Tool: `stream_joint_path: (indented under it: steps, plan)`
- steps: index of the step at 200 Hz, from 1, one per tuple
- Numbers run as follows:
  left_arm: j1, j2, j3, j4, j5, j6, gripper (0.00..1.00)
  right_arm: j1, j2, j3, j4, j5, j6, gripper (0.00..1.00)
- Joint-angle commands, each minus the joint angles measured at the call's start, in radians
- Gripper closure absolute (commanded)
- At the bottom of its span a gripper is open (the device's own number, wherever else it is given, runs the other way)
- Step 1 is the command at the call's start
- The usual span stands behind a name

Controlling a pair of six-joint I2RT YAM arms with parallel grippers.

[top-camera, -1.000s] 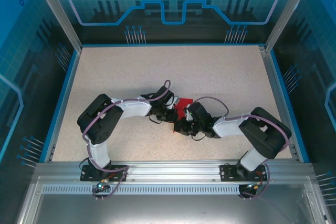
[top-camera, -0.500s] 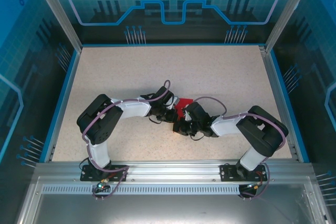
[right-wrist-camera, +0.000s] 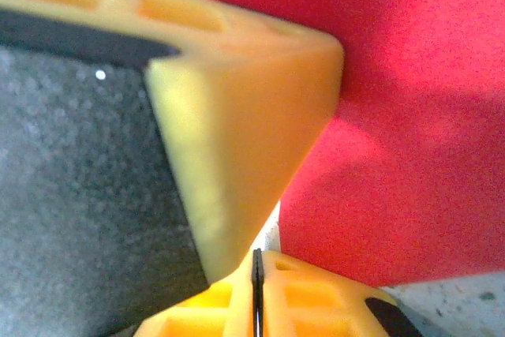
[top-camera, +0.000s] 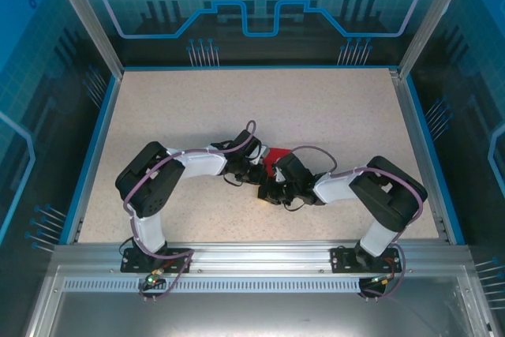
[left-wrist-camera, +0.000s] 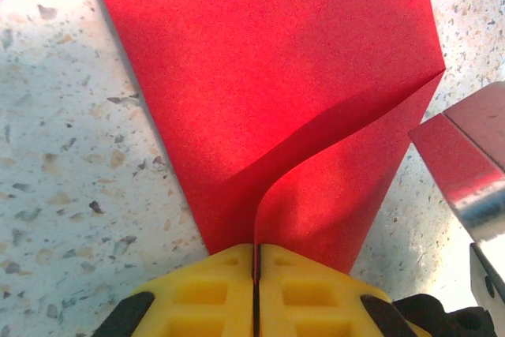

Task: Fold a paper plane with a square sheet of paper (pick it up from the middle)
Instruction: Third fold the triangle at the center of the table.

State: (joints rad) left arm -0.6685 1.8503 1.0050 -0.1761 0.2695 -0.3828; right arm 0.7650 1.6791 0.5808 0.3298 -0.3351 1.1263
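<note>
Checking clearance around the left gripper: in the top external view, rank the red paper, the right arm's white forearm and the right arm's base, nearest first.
1. red paper, clamped in the left gripper.
2. white forearm, to its right.
3. right arm's base, near-right edge.

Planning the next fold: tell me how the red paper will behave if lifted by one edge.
Probably floppy: the red paper curls in a soft bend where the left claw pinches it. Likely very light, being so thin, so it should lift easily but sag. Squeezing may leave unwanted creases.
</note>
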Motion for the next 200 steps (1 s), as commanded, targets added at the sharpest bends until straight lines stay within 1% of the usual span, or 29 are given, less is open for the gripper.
stream_joint_path:
  steps: [1, 25, 44, 62, 82, 109, 127, 151, 173, 200]
  plan:
    - [-0.002, 0.021, -0.039, -0.081, -0.01, 0.019, 0.92, 0.003, -0.021, -0.013, -0.049, 0.033, -0.007, 0.9]
    - [-0.002, 0.018, -0.043, -0.08, -0.01, 0.016, 0.92, -0.048, -0.137, -0.013, -0.135, 0.051, -0.059, 0.89]
    - [-0.001, 0.02, -0.04, -0.082, -0.012, 0.016, 0.92, -0.115, -0.19, -0.018, -0.186, 0.047, -0.098, 0.88]
    - [0.0, 0.027, -0.034, -0.082, -0.007, 0.018, 0.92, -0.184, -0.189, -0.023, -0.176, 0.024, -0.121, 0.88]
    - [-0.002, 0.03, -0.028, -0.082, -0.007, 0.018, 0.92, -0.238, -0.139, 0.001, -0.126, -0.052, -0.128, 0.88]
    - [-0.002, 0.027, -0.028, -0.086, -0.01, 0.016, 0.92, -0.245, -0.068, 0.041, -0.1, -0.074, -0.128, 0.88]
    - [-0.001, 0.026, -0.028, -0.085, -0.01, 0.016, 0.91, -0.245, -0.026, 0.047, -0.085, -0.062, -0.127, 0.88]
    - [-0.002, 0.025, -0.025, -0.093, -0.011, 0.021, 0.91, -0.247, 0.01, 0.04, -0.107, -0.033, -0.131, 0.89]
    - [-0.001, 0.009, -0.025, -0.098, -0.013, 0.017, 0.87, -0.247, 0.022, 0.031, -0.163, 0.012, -0.138, 0.89]
    - [-0.002, -0.04, -0.011, -0.115, -0.023, -0.003, 0.77, -0.247, 0.023, 0.004, -0.148, 0.019, -0.128, 0.89]
